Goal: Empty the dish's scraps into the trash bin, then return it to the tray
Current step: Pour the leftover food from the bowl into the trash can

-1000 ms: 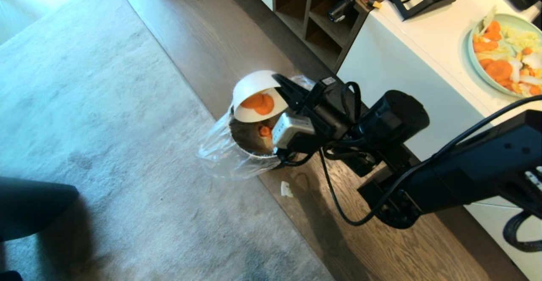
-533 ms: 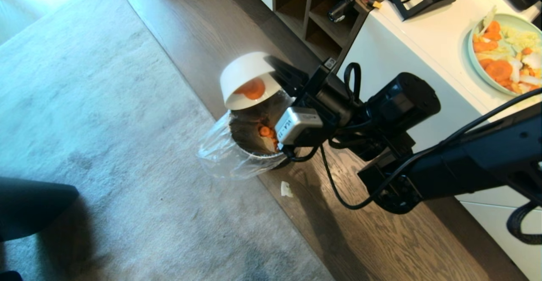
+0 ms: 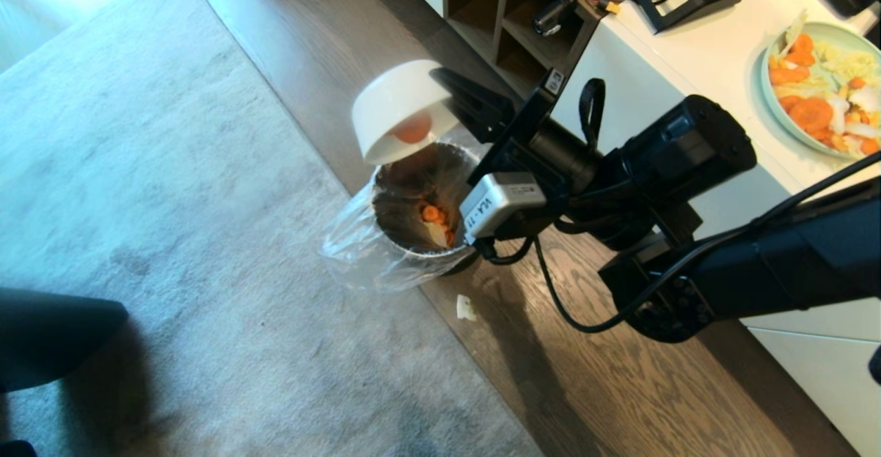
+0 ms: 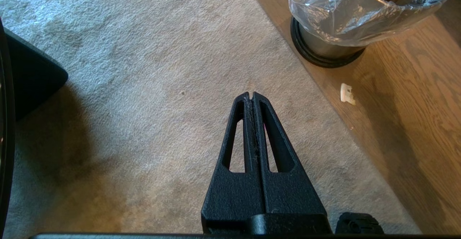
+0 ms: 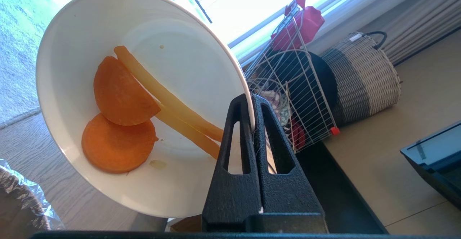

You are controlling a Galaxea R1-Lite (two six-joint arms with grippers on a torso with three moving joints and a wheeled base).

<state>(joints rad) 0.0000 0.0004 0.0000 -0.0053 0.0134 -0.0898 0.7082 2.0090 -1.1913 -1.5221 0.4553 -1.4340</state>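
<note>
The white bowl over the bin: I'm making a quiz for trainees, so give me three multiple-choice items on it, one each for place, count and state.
1. Where is the dish?
A. On a counter
B. Above the trash bin
C. On the rug

2. How many round carrot slices cling inside it?
A. None
B. Two
C. Five

3. How does the right claw hold it?
A. Shut on its rim, bowl tipped over
B. Open beneath it
C. Not touching

Key: 1 B, the head view shows it over the bin's mouth. 2 B, the right wrist view shows two slices beside two sticks. 3 A, both fingers pinch the rim.
</note>
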